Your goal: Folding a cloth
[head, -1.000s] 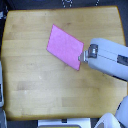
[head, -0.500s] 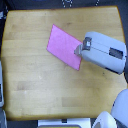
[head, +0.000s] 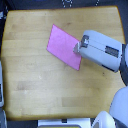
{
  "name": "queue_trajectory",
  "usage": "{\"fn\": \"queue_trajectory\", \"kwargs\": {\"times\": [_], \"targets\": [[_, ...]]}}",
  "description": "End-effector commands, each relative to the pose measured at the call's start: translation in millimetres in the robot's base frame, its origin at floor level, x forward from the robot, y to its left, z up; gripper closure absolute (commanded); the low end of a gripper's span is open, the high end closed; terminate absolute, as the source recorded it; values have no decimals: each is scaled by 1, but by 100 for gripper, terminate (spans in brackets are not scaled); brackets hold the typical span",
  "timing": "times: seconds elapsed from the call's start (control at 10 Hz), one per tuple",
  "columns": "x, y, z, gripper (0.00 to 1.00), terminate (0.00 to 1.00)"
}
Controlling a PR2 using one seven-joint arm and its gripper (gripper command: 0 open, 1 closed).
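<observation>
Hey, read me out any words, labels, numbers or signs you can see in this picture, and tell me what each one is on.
None can be read.
The cloth is plain pink, with no print.
The wooden table carries no marking.
The gripper housing has a few dark spots, too blurred to tell whether they are text.

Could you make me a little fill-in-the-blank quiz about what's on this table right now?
1. The cloth is coloured ____.
2. The cloth lies on a table made of ____.
3. The robot arm reaches in from the exterior view's ____ side.
4. The arm's tip sits over the cloth's ____ edge, as the exterior view shows it.

Missing words: pink; wood; right; right
</observation>
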Motion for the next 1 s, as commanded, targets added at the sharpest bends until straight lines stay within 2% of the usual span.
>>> {"fn": "queue_trajectory", "kwargs": {"times": [0.0, 0.5, 0.9], "targets": [[-12, -6, -19, 100, 0], [-20, -11, -11, 100, 0], [-17, -5, -11, 100, 0]]}}
